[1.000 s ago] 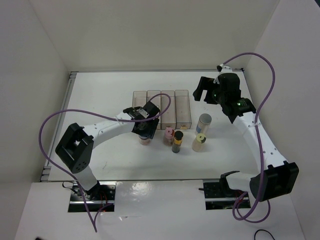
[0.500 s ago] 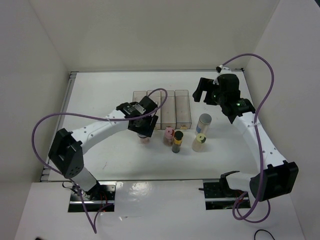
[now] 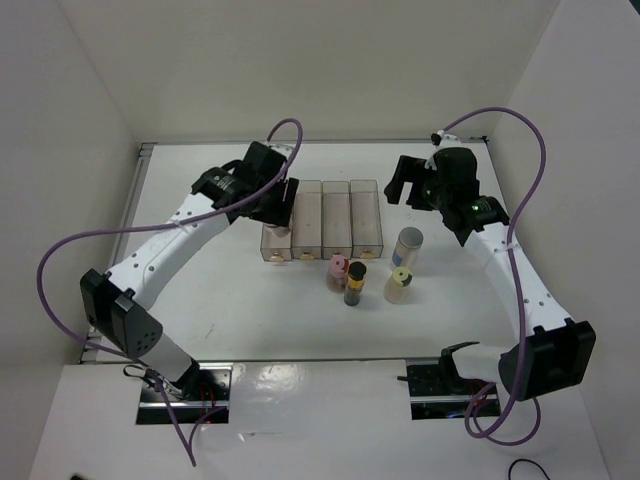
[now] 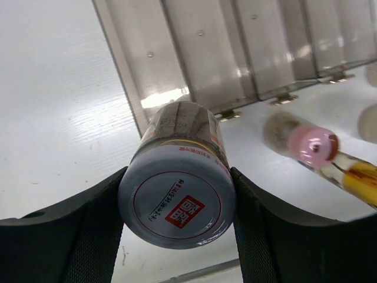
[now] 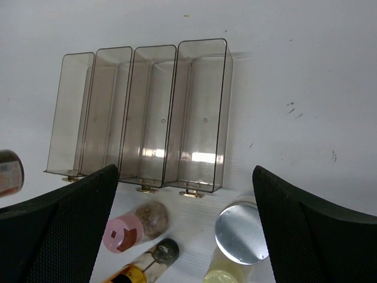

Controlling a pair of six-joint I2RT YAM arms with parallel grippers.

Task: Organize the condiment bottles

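Note:
My left gripper (image 3: 275, 207) is shut on a spice jar with a white lid bearing a red mark (image 4: 177, 203). It holds the jar by the near end of the leftmost slot of the clear tray (image 3: 337, 215); I cannot tell whether they touch. In front of the tray stand the pink-lid jar (image 3: 338, 267), the dark jar with a gold cap (image 3: 355, 283), the pale jar with a yellow-green lid (image 3: 399, 284) and the taller grey-lid jar (image 3: 409, 245). My right gripper (image 3: 405, 182) hangs open above the table, right of the tray, with nothing between its fingers (image 5: 65, 236).
White walls close in the table on the left, back and right. The tray's four slots (image 5: 141, 112) look empty from the right wrist. The left arm's purple cable (image 3: 285, 135) arcs over the back left.
My left gripper has lifted its jar from beside the pink-lid jar and carried it back and left to the tray's leftmost slot. The right arm has not moved.

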